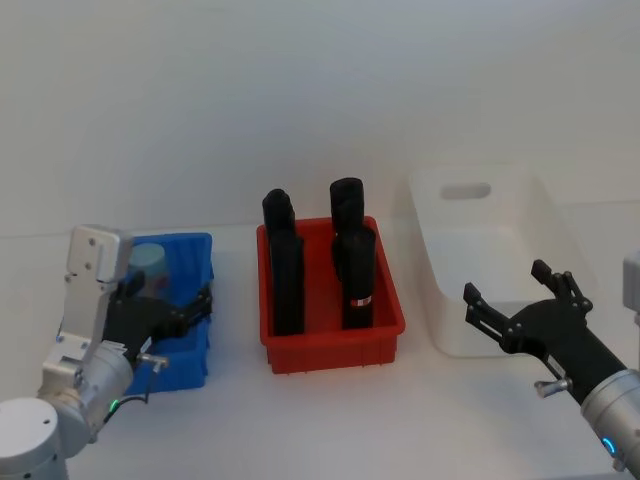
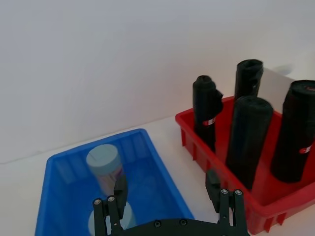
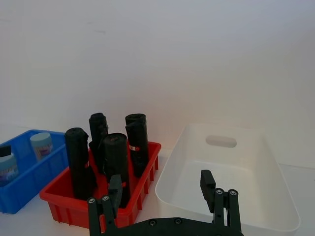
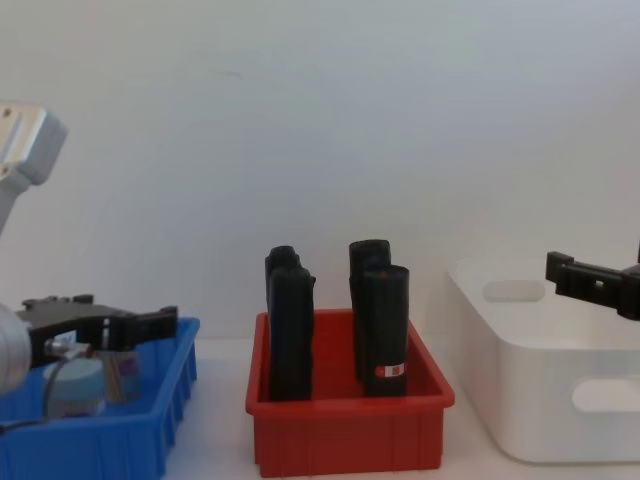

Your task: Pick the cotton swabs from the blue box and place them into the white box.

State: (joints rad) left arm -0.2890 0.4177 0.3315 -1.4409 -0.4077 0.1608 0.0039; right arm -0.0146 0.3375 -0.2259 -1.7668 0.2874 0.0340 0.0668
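The left end effector hangs low over the blue box with its jaws spread wide and nothing between them. The cotton swabs are both in that box: one jar stands toward the far end and a second sits closer to the robot, just under the left finger. The white box is empty. The right end effector hovers over its near edge, also wide open and holding nothing.

The main risk is the width of that spread. In the left wrist view the other finger seems to sit beyond the blue box's wall, on the side of the red bin. A straight descent could land it on the rim and tip or shove the box across the bench. The two jars also stand close together, so a finger going down beside one may knock the other over. The jars look smooth and round, and an off-centre pinch could squirt one out sideways.

Each jar carries a pink-and-blue label, and at least three of the black cylinders wear a red-and-white band; no lettering on any of them can be read
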